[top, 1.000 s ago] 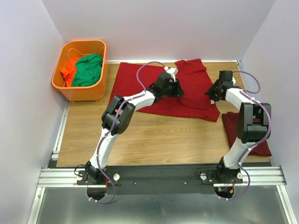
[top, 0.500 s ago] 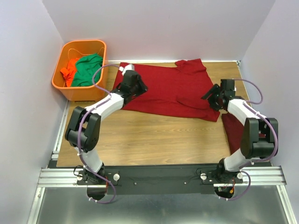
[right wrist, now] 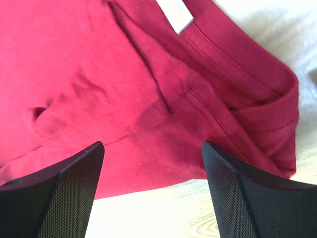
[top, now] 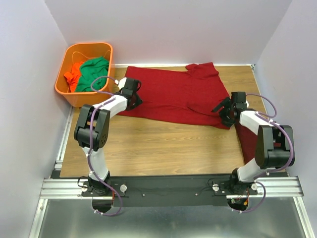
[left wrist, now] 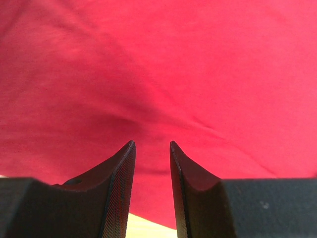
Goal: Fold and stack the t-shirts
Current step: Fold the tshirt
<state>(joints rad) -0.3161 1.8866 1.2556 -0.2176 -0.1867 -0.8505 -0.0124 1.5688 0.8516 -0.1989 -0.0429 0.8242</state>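
Note:
A maroon t-shirt [top: 173, 96] lies spread flat across the back of the table. My left gripper [top: 132, 95] rests low over the shirt's left edge. In the left wrist view [left wrist: 151, 144] its jaws stand a narrow gap apart with nothing between them, cloth [left wrist: 163, 74] beyond. My right gripper [top: 223, 110] is at the shirt's front right corner. In the right wrist view [right wrist: 152, 144] it is wide open above the shirt's hem [right wrist: 148, 163], near the collar and white label [right wrist: 176, 15]. A second maroon t-shirt [top: 246, 136] lies at the right edge, partly hidden by the right arm.
An orange basket [top: 84, 96] stands at the back left holding a green garment [top: 94, 74] and an orange garment [top: 74, 74]. Bare wooden table [top: 163, 146] stretches in front of the shirt. White walls close in the back and both sides.
My left gripper has swept left across the shirt from its middle to its left edge. My right gripper has moved nearer, to the shirt's front right corner. The shirt lies flatter.

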